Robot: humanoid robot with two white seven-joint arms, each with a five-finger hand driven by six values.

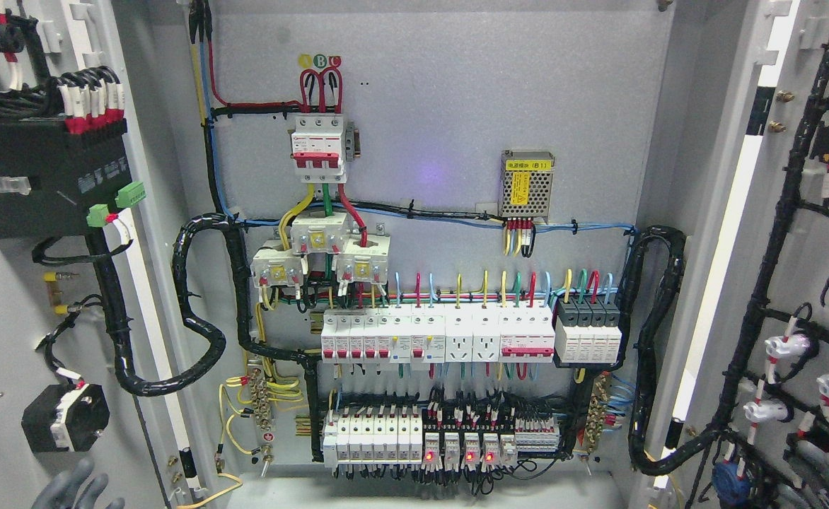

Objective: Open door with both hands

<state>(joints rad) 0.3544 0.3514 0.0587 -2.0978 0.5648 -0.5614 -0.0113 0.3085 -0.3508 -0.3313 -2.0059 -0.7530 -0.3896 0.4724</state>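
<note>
Both doors of a grey electrical cabinet (443, 141) stand swung wide, the left door (4, 297) filling the left edge and the right door (803, 283) the right edge, each with wiring on its inner face. At the bottom left corner, the dark grey fingers of the robot's left hand (71, 489) rise spread and loose, gripping nothing, just near the left door's lower part; whether they touch it cannot be told. The right hand's grey fingers show at the bottom right corner.

Inside the cabinet, a red-and-white main breaker (320, 147) sits high on the back panel, with a perforated metal power supply (526, 185) to its right. Below them runs a row of white breakers and sockets (437, 336), and nearer the floor a second row of breakers and relays (437, 442) shows small red lights. Thick black cable looms (199, 311) curve from the cabinet's sides toward both doors.
</note>
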